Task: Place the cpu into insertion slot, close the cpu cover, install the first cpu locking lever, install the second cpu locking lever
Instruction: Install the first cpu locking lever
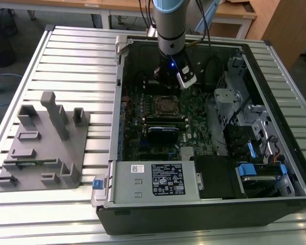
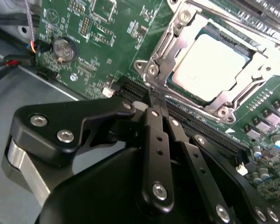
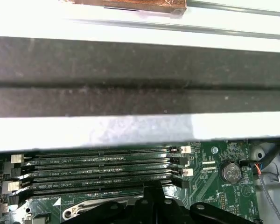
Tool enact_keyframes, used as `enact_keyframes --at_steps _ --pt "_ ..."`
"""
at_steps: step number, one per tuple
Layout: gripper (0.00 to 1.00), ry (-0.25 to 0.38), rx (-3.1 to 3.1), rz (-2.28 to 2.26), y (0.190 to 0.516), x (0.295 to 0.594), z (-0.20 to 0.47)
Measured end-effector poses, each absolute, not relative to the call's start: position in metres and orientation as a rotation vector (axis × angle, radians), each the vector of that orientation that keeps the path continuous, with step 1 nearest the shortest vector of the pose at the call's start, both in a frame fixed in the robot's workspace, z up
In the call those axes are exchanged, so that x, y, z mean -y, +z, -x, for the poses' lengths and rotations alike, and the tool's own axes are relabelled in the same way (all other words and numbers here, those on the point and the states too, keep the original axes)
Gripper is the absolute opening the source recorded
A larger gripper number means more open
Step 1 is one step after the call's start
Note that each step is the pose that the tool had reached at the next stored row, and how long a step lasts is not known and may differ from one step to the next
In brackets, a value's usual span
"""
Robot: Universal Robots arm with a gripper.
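Open computer case (image 1: 204, 204) lying on its side on a ribbed metal counter (image 1: 76, 56) of parallel pale slats, with a grey moulded fixture tray (image 1: 43, 153) on the counter toward the exterior view's left and well apart from the case. Beyond the counter, wooden desks (image 1: 234, 13) at the far edge of the room, a dark wire bin (image 1: 1, 30) on the grey floor at the exterior view's upper left, and a blue cable (image 1: 0, 81) trailing across the floor beside it. Inside the case, green motherboard (image 1: 158, 122) with a grey labelled power supply box (image 1: 153, 181) at the near edge and a metal drive cage (image 1: 239, 117) toward the exterior view's right. Robot arm (image 1: 169, 25) descending from above, its claw (image 2: 155, 99) closed to a narrow tip, fingers (image 2: 154, 140) together and gripping nothing, poised just above the board at the corner of the socket beside the long black memory slots (image 3: 102, 161). Cpu (image 2: 210, 65) seated flat in the insertion slot (image 2: 238, 46), pale metallic top exposed through the square cut-out of the cpu cover (image 2: 172, 42), which lies down around it. Round coin cell (image 2: 64, 49) on the board nearby, also seen in the first wrist view beside the memory slots.
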State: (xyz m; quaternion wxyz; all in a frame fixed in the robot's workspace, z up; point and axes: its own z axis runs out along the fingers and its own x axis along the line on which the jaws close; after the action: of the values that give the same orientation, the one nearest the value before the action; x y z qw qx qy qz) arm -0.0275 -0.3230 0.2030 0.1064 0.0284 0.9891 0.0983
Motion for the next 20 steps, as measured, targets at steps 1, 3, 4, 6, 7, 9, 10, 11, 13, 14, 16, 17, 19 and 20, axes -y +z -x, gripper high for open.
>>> enact_keyframes --at_steps 1,3,4,6,7,9,10,11,13,14,16,17,19,20 --pt "0.11 0.290 -2.913 -0.084 0.2030 0.3230 0.0275" --pt "0.11 0.289 -2.913 -0.084 0.2031 0.3231 0.0276" --pt "0.11 0.289 -2.913 -0.083 0.2032 0.3231 0.0276" --pt "0.11 0.289 -2.913 -0.084 0.2032 0.3231 0.0276" --pt "0.11 0.289 -2.914 -0.084 0.2032 0.3231 0.0275" --pt "0.11 0.287 -2.925 -0.085 0.2033 0.3231 0.0272" --pt "0.11 0.286 -2.933 -0.086 0.2032 0.3231 0.0270" --pt "0.11 0.285 -2.944 -0.088 0.2032 0.3231 0.0268" --pt "0.11 0.283 -2.968 -0.092 0.2032 0.3232 0.0260" --pt "0.11 0.282 -2.982 -0.094 0.2032 0.3234 0.0255" --pt "0.11 0.281 -3.013 -0.099 0.2033 0.3236 0.0242" --pt "0.11 0.280 -3.028 -0.102 0.2032 0.3237 0.0235" --pt "0.11 0.278 -3.061 -0.107 0.2032 0.3238 0.0220" --pt "0.11 0.278 -3.076 -0.110 0.2032 0.3239 0.0213"
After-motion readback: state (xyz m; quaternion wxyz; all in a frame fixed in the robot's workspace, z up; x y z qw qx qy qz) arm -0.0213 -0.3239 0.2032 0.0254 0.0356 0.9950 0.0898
